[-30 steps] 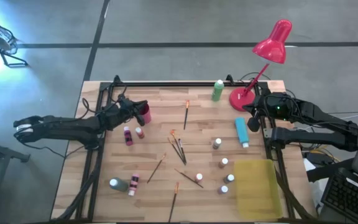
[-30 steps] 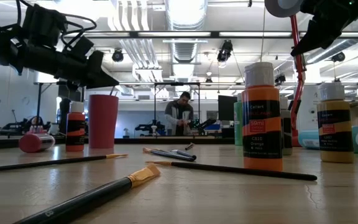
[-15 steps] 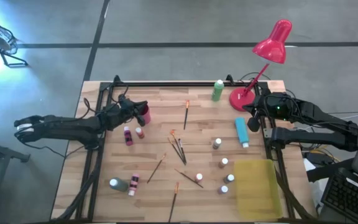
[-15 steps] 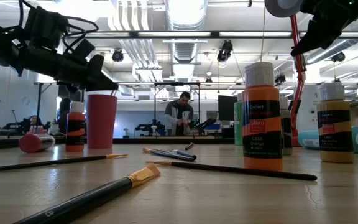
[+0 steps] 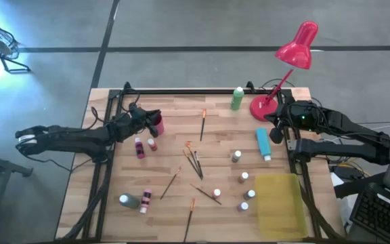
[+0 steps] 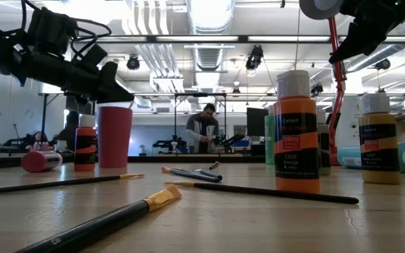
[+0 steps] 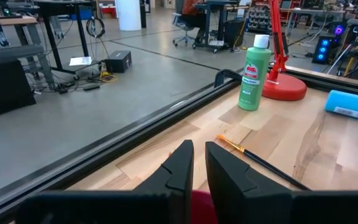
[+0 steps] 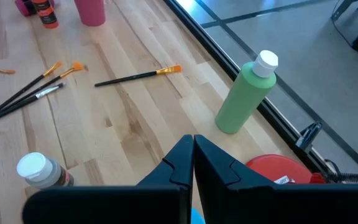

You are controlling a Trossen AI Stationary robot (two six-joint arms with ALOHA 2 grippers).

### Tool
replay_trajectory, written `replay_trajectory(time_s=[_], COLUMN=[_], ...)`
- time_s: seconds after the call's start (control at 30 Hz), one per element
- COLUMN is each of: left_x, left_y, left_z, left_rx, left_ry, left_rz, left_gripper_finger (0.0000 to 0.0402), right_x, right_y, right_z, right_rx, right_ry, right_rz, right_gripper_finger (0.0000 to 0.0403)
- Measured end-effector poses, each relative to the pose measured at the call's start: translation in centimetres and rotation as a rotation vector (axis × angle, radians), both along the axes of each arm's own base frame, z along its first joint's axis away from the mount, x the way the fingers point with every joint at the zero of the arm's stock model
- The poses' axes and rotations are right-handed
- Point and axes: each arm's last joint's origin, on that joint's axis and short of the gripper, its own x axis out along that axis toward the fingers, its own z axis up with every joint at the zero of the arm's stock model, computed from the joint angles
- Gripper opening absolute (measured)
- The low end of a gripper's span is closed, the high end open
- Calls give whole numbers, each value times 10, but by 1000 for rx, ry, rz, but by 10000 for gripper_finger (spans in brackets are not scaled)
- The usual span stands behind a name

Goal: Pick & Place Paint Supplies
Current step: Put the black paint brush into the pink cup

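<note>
While the left gripper [image 7: 194, 163] hung over the pink cup [image 5: 158, 125], jaws slightly parted, lifting straight up seemed wisest; the right gripper [image 8: 193, 160] waited pressed together.

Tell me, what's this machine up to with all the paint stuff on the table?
Paint supplies are scattered over a wooden table: small bottles, brushes, a green bottle standing near the back edge, and a blue bottle lying on its side. The left gripper hangs right at a red cup at the table's back left, its jaws slightly parted just above the cup. The right gripper waits, jaws shut, near the red lamp, holding nothing. A yellow tray lies by the right side.
</note>
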Motion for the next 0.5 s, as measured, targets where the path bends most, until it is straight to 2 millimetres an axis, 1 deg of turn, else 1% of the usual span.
replay_trajectory(time_s=[0.1, 0.2, 0.5], left_x=[0, 2, 14], left_y=[0, 1, 5], left_z=[1, 6, 45], left_rx=[6, 19, 67], left_ry=[-3, -22, -142], left_rz=[-1, -1, -3], left_gripper_finger=[57, 59, 60], right_x=[0, 0, 0], right_y=[0, 0, 0], right_z=[0, 0, 0], right_rx=[0, -1, -1], right_ry=[1, 1, 1], right_rz=[1, 1, 1], right_gripper_finger=[8, 8, 8])
